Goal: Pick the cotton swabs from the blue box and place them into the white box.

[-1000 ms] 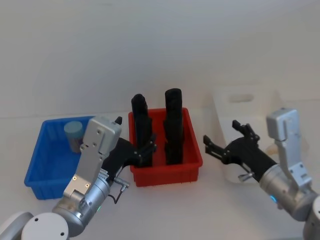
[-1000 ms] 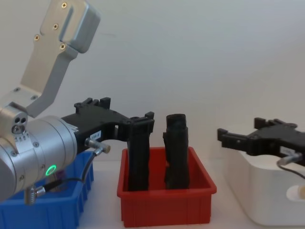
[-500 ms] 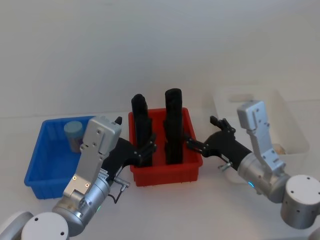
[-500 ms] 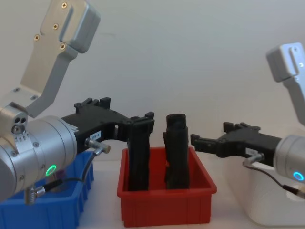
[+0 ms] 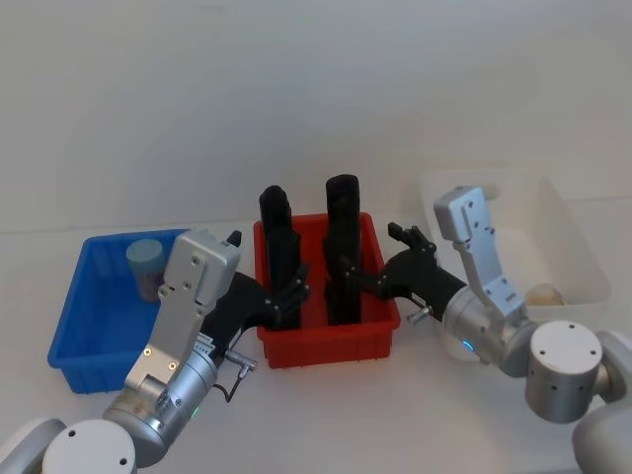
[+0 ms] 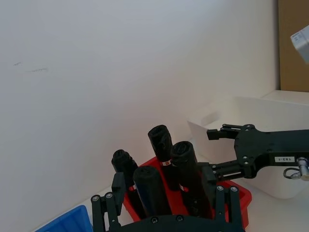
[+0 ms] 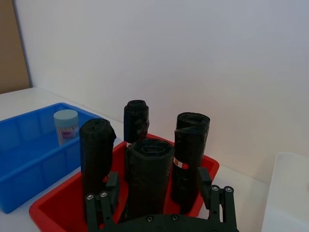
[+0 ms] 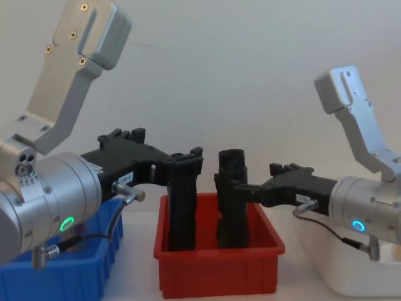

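One cotton swabs tub point(image 5: 145, 265) with a pale blue lid stands upright in the far part of the blue box point(image 5: 89, 331), also visible from the right wrist as the same tub point(image 7: 66, 125). Another pale round tub point(image 5: 543, 295) lies inside the white box point(image 5: 568, 222) at the right. My left gripper point(image 5: 293, 294) hovers open at the red bin's left front, level with the black rolls. My right gripper point(image 5: 375, 257) is open over the red bin's right side, pointing toward the blue box, nothing between its fingers point(image 8: 241, 188).
A red bin point(image 5: 331, 341) with several tall black rolls point(image 5: 343, 247) stands between the blue and white boxes, directly between my two grippers. A white wall rises behind the table. Bare tabletop lies in front of the bins.
My right arm swung left from over the white box to the red bin's right side, its gripper still open. The left arm and the tub in the blue box stayed put.
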Motion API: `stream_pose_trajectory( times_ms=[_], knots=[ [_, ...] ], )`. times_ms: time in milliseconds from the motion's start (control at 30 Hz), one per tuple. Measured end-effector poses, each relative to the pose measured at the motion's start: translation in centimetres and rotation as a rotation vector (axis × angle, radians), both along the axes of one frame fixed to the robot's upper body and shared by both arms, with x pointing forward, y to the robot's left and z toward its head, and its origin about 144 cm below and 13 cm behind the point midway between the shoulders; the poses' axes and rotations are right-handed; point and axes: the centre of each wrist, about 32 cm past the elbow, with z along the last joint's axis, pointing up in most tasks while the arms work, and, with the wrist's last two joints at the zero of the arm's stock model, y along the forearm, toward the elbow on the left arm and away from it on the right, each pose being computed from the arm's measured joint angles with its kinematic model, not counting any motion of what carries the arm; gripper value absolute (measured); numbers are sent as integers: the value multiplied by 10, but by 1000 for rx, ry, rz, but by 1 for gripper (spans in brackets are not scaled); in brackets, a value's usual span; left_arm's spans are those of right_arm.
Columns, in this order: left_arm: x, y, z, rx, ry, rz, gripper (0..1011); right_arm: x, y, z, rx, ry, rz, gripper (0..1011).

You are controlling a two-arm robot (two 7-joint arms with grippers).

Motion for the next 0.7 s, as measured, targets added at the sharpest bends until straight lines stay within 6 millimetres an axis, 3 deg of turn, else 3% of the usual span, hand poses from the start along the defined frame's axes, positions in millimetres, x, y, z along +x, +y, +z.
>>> stream_pose_trajectory(
  times_ms=[700],
  knots=[
    [0,0,0,0,0,0,1004,35,14,-8,-25,36,48,1002]
  ],
)
